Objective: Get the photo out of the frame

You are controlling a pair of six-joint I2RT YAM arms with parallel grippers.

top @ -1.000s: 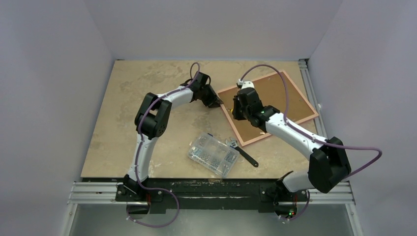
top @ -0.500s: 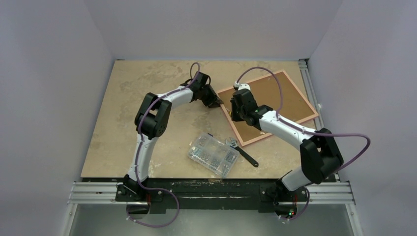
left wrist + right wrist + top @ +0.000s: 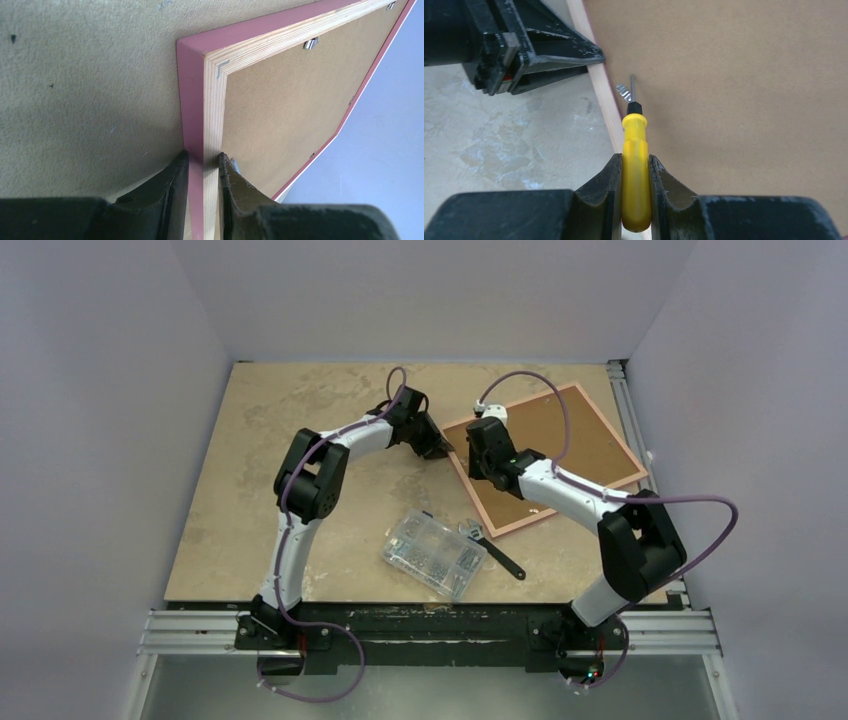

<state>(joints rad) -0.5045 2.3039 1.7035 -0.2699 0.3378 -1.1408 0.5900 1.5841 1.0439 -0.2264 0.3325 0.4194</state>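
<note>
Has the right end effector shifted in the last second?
Yes. The right end effector, shut on the screwdriver, slid slightly left over the frame, toward its left edge.

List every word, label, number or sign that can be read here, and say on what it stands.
None can be read.
The frame and the screwdriver show no print.
Any marks on the screw box or the wrench are too small to tell.
</note>
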